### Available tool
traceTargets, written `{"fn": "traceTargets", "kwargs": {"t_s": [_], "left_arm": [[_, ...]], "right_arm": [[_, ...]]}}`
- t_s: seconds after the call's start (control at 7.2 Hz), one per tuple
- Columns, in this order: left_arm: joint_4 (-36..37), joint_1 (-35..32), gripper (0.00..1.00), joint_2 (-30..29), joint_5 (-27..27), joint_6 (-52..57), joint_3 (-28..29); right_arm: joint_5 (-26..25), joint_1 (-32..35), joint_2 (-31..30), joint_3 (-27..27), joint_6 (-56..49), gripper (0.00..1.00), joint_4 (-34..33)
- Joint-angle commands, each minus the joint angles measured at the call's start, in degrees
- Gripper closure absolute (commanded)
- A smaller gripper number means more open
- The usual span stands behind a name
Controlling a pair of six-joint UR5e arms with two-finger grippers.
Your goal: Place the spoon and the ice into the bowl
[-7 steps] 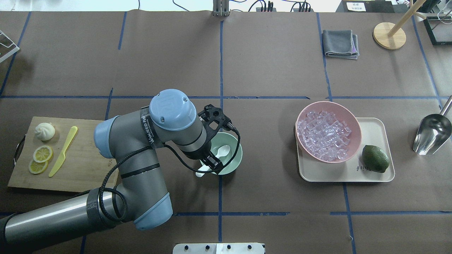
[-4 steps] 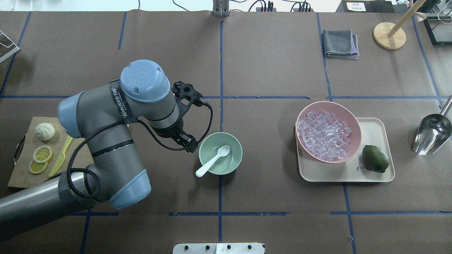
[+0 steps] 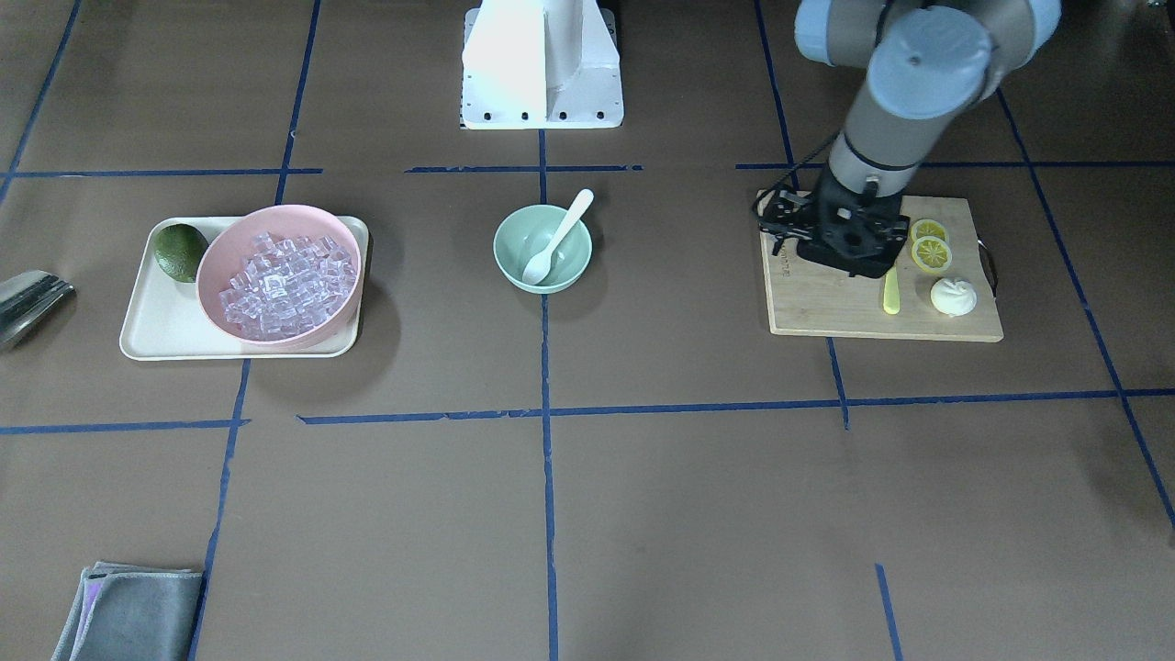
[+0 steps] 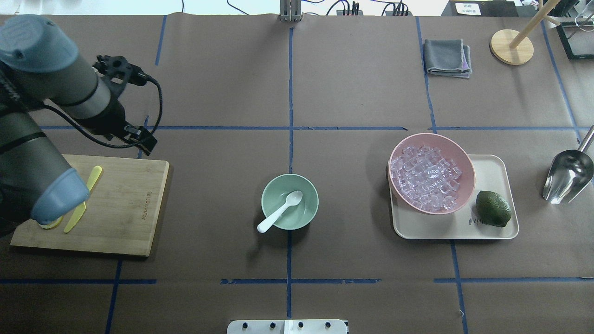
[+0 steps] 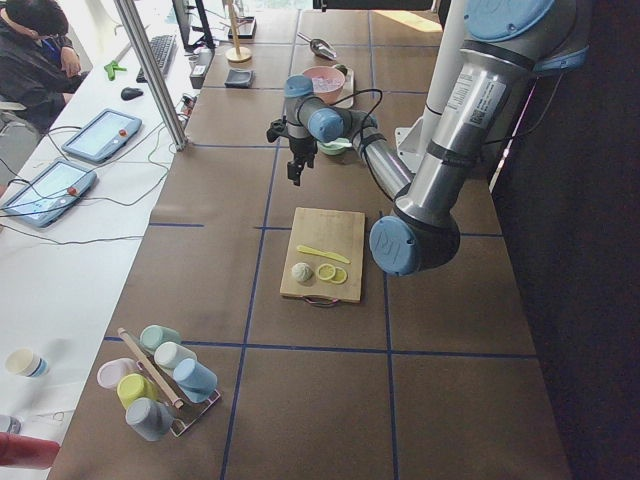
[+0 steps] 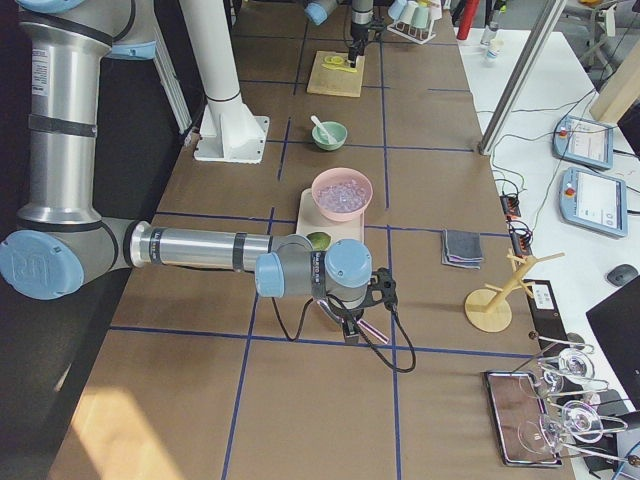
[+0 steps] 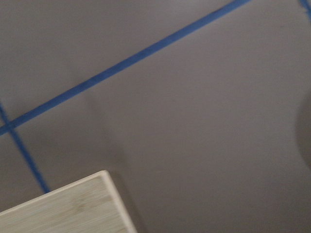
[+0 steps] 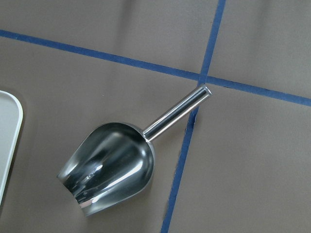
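Note:
The white spoon [image 4: 280,211] lies in the mint-green bowl [image 4: 267,192] at the table's middle, scoop inside and handle over the near rim. Both also show in the front view, the spoon [image 3: 557,237] in the bowl [image 3: 510,250]. The ice [image 4: 424,178] is piled in the pink bowl [image 4: 465,163] on the right. My left gripper [image 4: 141,139] hangs empty over the cutting board's far right corner and looks open. My right gripper [image 6: 347,328] shows only in the right side view, above a metal scoop [image 8: 112,167]; I cannot tell whether it is open or shut.
A wooden cutting board [image 4: 125,204] at the left holds a yellow-green knife [image 4: 83,199], lemon slices [image 3: 929,243] and a bun [image 3: 955,296]. The pink bowl and an avocado [image 4: 493,208] sit on a beige tray [image 4: 494,168]. A grey cloth [image 4: 448,56] and a wooden stand [image 4: 512,46] are at the back right.
My left arm has swung from over the mint-green bowl to the left and farther back, to the cutting board's far corner. The spoon stays lying in the bowl.

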Motion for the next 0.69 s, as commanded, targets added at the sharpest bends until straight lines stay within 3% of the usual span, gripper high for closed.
{"fn": "traceTargets", "kwargs": {"t_s": [0.0,0.28,0.56], "left_arm": [[-0.27,-11.61,0.00,7.99,-4.77,9.23,-0.43],[-0.36,-24.27,0.00,17.38,-10.74,25.32,0.45],[-1.32,-30.54,0.00,26.80,-8.40,29.43,2.55]], "right_arm": [[-0.07,0.00,0.64,0.16,0.75,0.00,0.00],[0.11,0.00,1.60,0.60,2.58,0.00,0.09],[0.37,-0.09,2.49,1.04,3.04,0.00,0.00]]}}
